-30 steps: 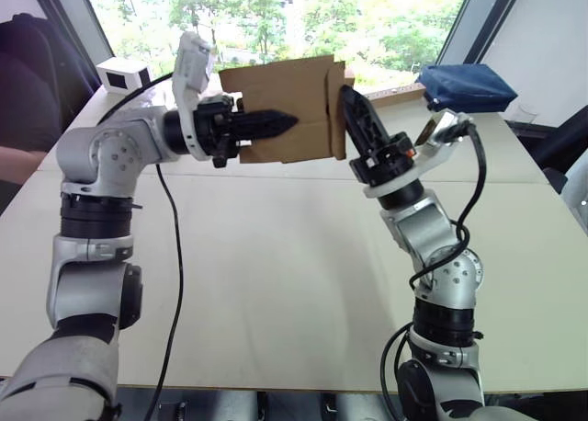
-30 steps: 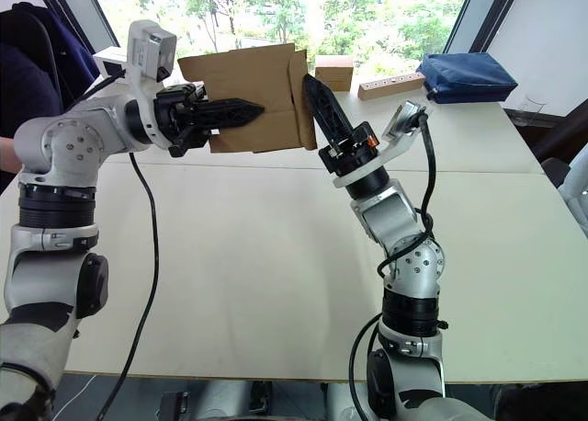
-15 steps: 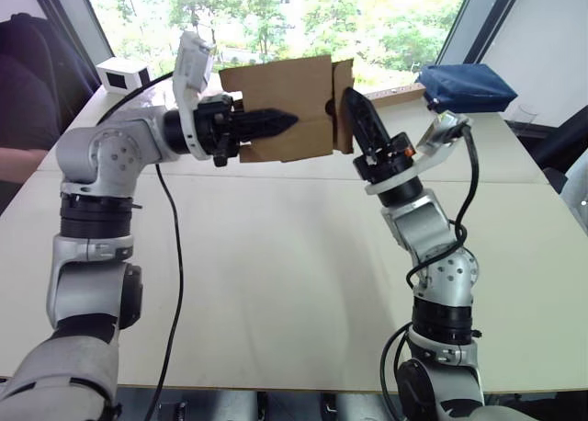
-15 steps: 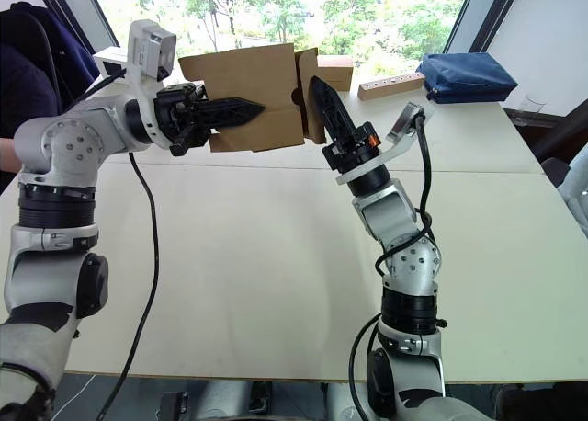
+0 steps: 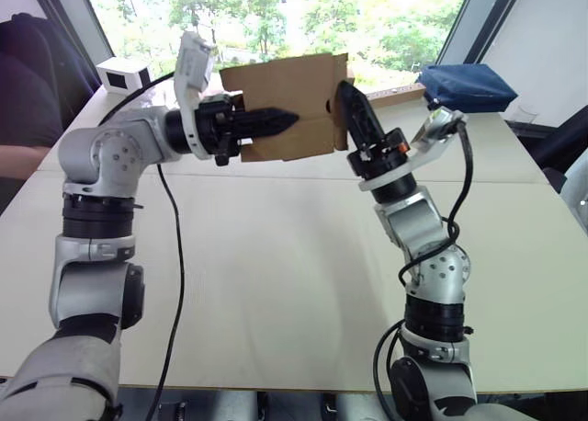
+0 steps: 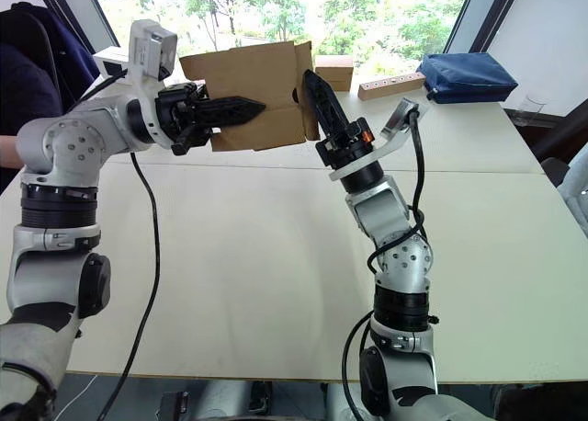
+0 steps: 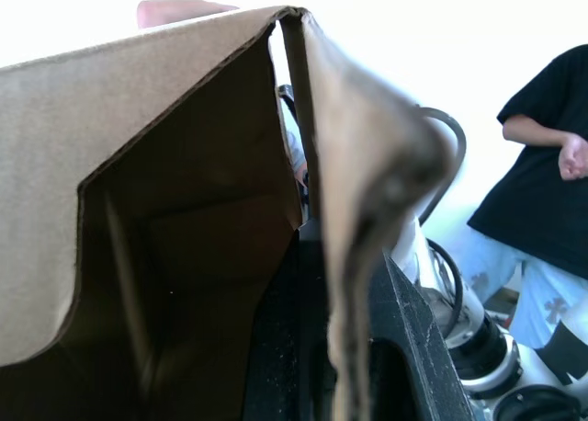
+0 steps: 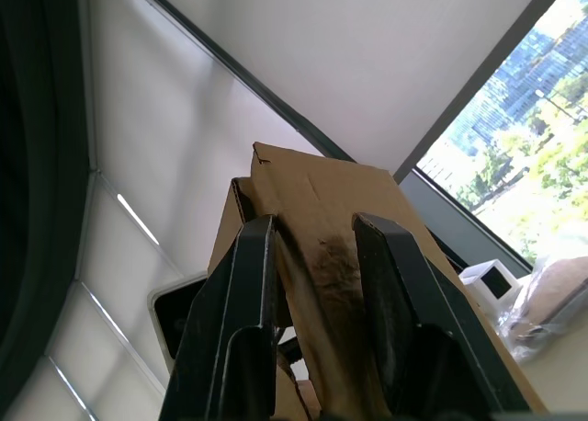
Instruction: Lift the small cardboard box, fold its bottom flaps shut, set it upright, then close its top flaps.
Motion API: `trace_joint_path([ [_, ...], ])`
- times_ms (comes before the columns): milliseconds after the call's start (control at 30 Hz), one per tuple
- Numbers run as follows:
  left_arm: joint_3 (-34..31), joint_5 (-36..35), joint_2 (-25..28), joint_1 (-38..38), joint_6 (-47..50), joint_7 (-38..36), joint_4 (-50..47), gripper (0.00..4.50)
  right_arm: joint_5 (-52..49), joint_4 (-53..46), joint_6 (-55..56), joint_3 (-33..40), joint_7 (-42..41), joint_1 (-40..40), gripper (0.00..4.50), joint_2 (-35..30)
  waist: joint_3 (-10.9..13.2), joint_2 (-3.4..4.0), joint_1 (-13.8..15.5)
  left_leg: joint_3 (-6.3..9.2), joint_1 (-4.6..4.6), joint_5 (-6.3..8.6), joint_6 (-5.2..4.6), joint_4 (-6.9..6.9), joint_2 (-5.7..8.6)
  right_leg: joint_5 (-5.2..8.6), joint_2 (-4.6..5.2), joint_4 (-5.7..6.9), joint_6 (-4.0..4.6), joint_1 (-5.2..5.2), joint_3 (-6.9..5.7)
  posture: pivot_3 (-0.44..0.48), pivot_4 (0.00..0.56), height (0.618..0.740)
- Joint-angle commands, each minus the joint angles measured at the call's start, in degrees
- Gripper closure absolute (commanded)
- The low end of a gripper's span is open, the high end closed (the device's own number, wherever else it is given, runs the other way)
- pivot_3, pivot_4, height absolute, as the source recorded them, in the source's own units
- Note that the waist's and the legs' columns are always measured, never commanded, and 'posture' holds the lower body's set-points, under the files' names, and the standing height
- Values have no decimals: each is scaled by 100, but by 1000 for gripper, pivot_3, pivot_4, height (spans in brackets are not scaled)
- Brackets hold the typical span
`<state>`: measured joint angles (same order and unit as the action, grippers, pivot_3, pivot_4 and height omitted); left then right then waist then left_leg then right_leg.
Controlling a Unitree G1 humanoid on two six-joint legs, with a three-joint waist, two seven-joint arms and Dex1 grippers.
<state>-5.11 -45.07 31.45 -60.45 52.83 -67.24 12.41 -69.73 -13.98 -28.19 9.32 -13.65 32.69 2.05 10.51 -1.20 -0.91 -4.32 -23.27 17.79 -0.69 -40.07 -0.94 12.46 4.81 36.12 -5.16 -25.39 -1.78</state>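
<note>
The left gripper (image 5: 276, 121) is clamped on a wall of the small cardboard box (image 5: 285, 104), held above the table (image 5: 276, 256). At the box's right end, the right gripper (image 8: 312, 256) straddles a flap, fingers parted.

Silver jointed arms, black fingers (image 5: 276, 121) (black cables trailing alongside).
</note>
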Motion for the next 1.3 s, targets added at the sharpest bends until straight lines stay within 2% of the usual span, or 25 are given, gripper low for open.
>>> trace_joint_path([
  [33,-177,-85,-33,-83,-119,41,-110,4500,120,-281,45,-294,53,60,3180,245,0,0,-1,0,0,0,0,0,0,0,-1,0,0,0,0,0,150,740],
  [533,-193,-52,-133,-86,-136,67,-78,4500,125,-616,-173,-586,88,-181,3180,397,0,0,-1,0,0,-1,2,1,1,0,0,0,0,0,0,0,150,740],
  [733,-219,-83,-113,-92,-97,62,-118,4500,45,-677,-116,-454,158,-230,3180,416,0,0,0,0,0,-1,2,1,1,0,0,0,0,0,0,0,150,740],
  [933,-294,-100,-8,-60,-73,75,-65,4500,-1080,-871,-189,116,334,-401,3180,175,0,0,5,0,0,-1,2,1,0,0,1,-1,0,1,0,0,150,740],
  [1100,-301,-150,-32,-33,-44,125,-118,4500,-1059,-837,-25,137,533,-418,4489,172,0,0,-1,0,0,4,-8,1,0,0,0,-1,0,0,0,0,150,740],
  [1300,-297,-211,-35,-17,13,151,-200,4500,-708,-730,184,139,630,-399,4489,96,0,0,2,0,0,3,-5,1,0,0,0,-1,0,0,0,0,150,740],
])
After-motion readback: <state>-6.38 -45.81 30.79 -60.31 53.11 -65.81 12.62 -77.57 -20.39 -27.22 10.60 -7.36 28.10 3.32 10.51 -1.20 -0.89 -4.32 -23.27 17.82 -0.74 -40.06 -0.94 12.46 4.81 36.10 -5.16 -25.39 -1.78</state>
